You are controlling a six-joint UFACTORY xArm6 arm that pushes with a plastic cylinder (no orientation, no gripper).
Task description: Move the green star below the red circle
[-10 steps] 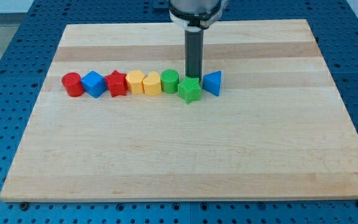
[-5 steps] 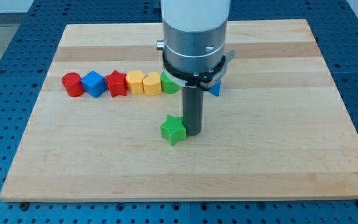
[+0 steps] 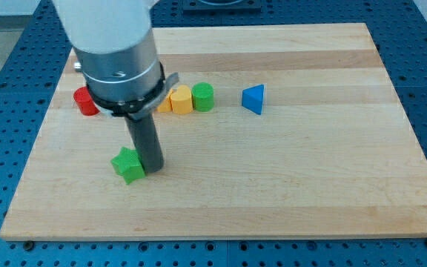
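The green star (image 3: 128, 165) lies on the wooden board (image 3: 288, 185) at the lower left. My tip (image 3: 151, 166) touches its right side. The red circle (image 3: 85, 101) sits at the left end of the block row, partly hidden by the arm; the star is below it and somewhat to the right.
A row of blocks runs along the upper board: a yellow block (image 3: 180, 99), a green cylinder (image 3: 203, 96) and, apart at the right, a blue triangle (image 3: 253, 99). The arm's body hides the blocks between the red circle and the yellow one.
My tip has pushed the green star out of the row, down and then left across the board. The other blocks have not moved.
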